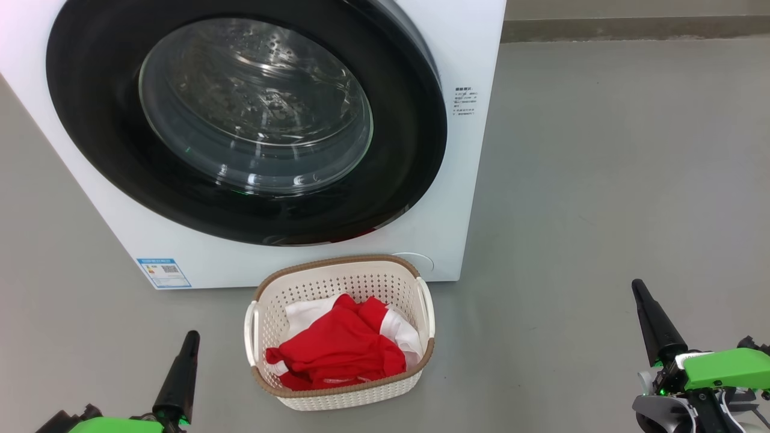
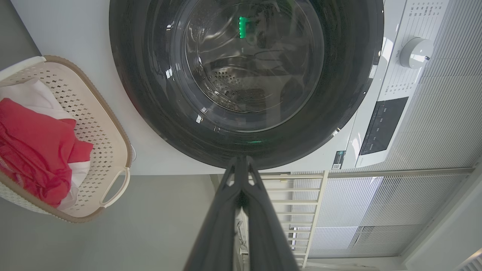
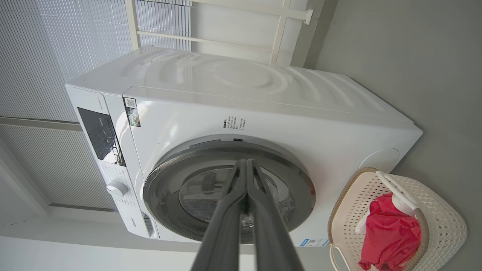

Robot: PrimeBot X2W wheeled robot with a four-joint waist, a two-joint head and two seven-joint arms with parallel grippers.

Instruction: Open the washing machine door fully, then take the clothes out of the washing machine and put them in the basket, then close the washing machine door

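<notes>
Left tool (image 1: 190, 340), lower left of the frame, and right tool (image 1: 639, 290), lower right, each had its two dark fingers pressed together, holding nothing. The washing machine door (image 1: 246, 114) sat shut against the white washing machine (image 1: 469, 150) at upper left. The red and white clothes (image 1: 343, 349) lay in the basket (image 1: 337, 263) at bottom centre, on the grey floor (image 1: 601, 180) just before the machine. The drum behind the glass looked empty, so the task seemed complete. A blue label (image 1: 163, 272) marked the machine's lower corner. Nothing blocked either arm.
</notes>
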